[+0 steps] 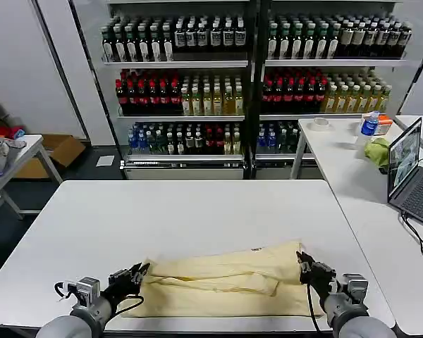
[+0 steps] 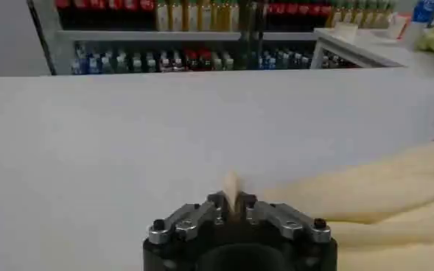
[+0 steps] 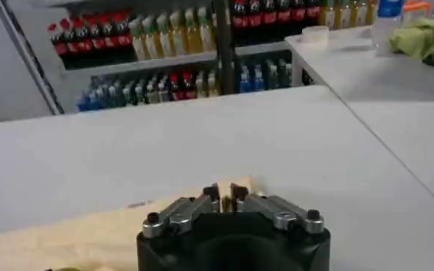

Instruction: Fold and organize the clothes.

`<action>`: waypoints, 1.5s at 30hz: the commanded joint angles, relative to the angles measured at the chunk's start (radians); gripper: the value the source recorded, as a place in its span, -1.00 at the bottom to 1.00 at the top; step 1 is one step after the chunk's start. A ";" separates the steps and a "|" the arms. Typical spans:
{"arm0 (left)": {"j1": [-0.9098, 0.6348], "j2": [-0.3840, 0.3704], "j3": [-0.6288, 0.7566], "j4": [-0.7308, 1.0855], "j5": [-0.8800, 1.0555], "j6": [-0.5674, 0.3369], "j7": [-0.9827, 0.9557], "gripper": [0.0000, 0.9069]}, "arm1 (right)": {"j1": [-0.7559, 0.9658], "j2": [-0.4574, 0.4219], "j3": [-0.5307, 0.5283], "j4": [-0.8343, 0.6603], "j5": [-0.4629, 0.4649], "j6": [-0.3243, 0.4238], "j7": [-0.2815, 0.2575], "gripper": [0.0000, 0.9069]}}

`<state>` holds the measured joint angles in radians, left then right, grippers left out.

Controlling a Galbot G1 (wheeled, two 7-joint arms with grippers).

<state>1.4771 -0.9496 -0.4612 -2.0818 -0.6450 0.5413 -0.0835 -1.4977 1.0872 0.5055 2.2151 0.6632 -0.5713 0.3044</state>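
**Cream T-shirt pinched at both ends on the white table**

Pale cream-yellow fabric lies partly folded on the white table [image 1: 197, 211], close to the table's near edge. The T-shirt [image 1: 225, 285] forms a long, loosely doubled band running across that edge, with soft ridges along its length and a small dark neck label [image 1: 256, 249] on its far side.

At the shirt's left end the left gripper [image 1: 138, 271] has its jaws pressed together on a bit of the cloth; the left wrist view shows a little peak of cream fabric standing up between the closed fingertips [image 2: 218, 200], with the rest of the shirt trailing off to one side over the bare tabletop.

At the shirt's right end the right gripper [image 1: 301, 262] likewise pinches the fabric edge, its metal fingertips [image 3: 211, 194] nearly touching with cream cloth caught between them.

Beyond the table's far edge stand shelves of bottles [image 1: 197, 91]. To the table's right, a second table [image 1: 352, 169] holds a laptop [image 1: 409, 169] and a small green cloth [image 1: 378, 151].
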 commanded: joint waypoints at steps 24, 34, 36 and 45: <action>0.138 -0.303 0.041 -0.048 0.199 -0.138 -0.266 1.00 | -0.187 0.056 0.002 0.080 -0.244 0.154 0.001 1.00; 0.139 -0.316 0.067 -0.024 0.200 -0.150 -0.255 -0.98 | -0.181 0.061 0.004 0.079 -0.239 0.156 0.010 1.00; 0.139 -0.316 0.071 -0.020 0.200 -0.150 -0.253 -0.98 | -0.179 0.061 0.002 0.079 -0.238 0.155 0.013 1.00; 0.148 -0.317 0.070 -0.015 0.166 -0.153 -0.243 -0.98 | -0.176 0.059 0.015 0.082 -0.228 0.155 0.023 1.00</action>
<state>1.6175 -1.2481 -0.3954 -2.1020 -0.4575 0.3935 -0.3219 -1.6689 1.1449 0.5185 2.2952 0.4386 -0.4200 0.3258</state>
